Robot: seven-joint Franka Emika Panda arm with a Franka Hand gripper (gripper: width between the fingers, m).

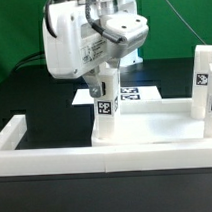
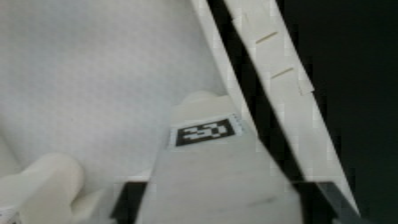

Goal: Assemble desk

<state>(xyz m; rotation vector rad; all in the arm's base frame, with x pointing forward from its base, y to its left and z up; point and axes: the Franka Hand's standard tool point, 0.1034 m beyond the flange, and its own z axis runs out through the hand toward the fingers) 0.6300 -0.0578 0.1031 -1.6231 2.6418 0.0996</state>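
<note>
- The long low border wall [image 1: 56,158] is being seen nearest the camera in the exterior view, running across the front of the black worktop [image 1: 23,93].
- The tabletop [image 1: 155,124] is being held flat just behind that wall, with a narrow gap between them. Its broad white face is also filling much of the wrist view [image 2: 89,80].
- One leg post [image 1: 104,102] is being shown upright at the tabletop's corner on the exterior view's left. Its tag [image 2: 208,131] is being read clearly in the wrist view.
- A second leg post [image 1: 204,75] is being shown upright at the far corner on the exterior view's right.
- The tool [image 1: 108,66] is being positioned directly over the top of the first leg post. Whether its jaws are clamped on the post or standing just clear of it cannot be told from either view.
- The marker board [image 1: 133,93] is being partly hidden behind the post and the arm.
- Judgement: the step in hand is being taken to be the seating of this leg post into its corner socket.
- Judgement: a careful release of the post is being called for next, with the post kept upright so that it is not knocked out of line.
</note>
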